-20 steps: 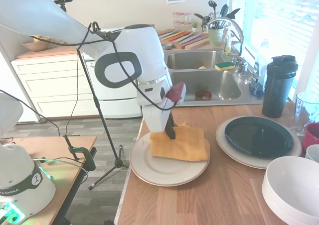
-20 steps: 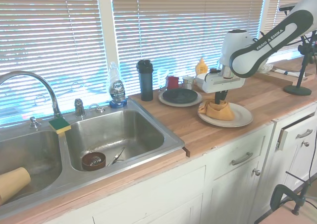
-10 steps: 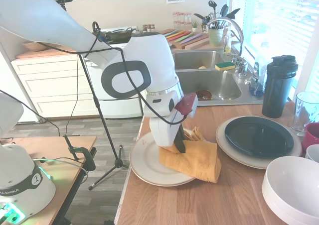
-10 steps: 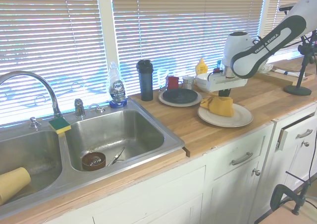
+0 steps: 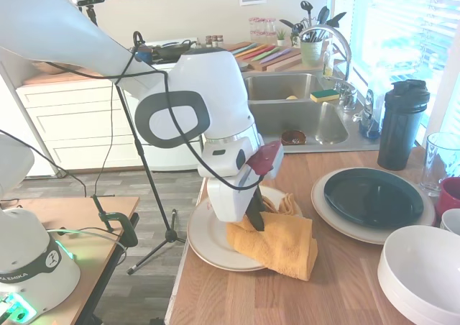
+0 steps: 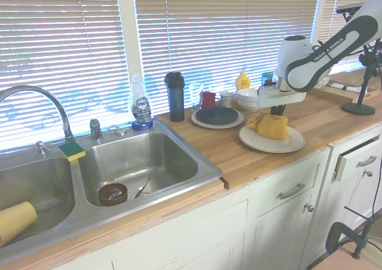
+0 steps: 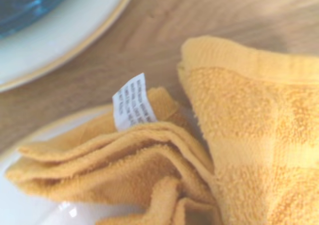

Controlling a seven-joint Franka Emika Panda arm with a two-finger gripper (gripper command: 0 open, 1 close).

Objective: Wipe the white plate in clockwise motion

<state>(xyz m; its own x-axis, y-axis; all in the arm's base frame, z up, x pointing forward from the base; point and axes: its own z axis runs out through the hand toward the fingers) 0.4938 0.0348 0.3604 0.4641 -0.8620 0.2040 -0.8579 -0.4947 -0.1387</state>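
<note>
A large round cream-white plate point(image 5: 215, 242) lies flat on a wooden tabletop point(image 5: 338, 282), close to the tabletop's near edge in the first exterior view. The white plate is plain with a wide flat rim; being round and level, it has no long axis and points no particular way. A mustard-yellow terry cloth point(image 5: 277, 242) lies bunched on the side of the white plate nearest the other dishes, and one folded corner hangs past the rim onto the wood. The wrist view shows the cloth's folds piled on the plate, a small white care label point(image 7: 133, 107) standing up from one fold. The white robot arm point(image 5: 194, 102) reaches down over the plate, and its dark pincer point(image 5: 253, 211) presses into the cloth from above; the fingers are buried in the folds, so it cannot be told whether they are closed on the fabric. Just beyond, only a small gap from the white plate, a cream plate carrying a dark plate point(image 5: 372, 195) rests on the tabletop, with deep white bowls point(image 5: 424, 271) beside it. Farther back stand a black shaker bottle point(image 5: 402, 124), a clear glass point(image 5: 440, 161) and a steel sink point(image 5: 291, 113) with a green-and-yellow sponge point(image 5: 325, 94) on its edge.
</note>
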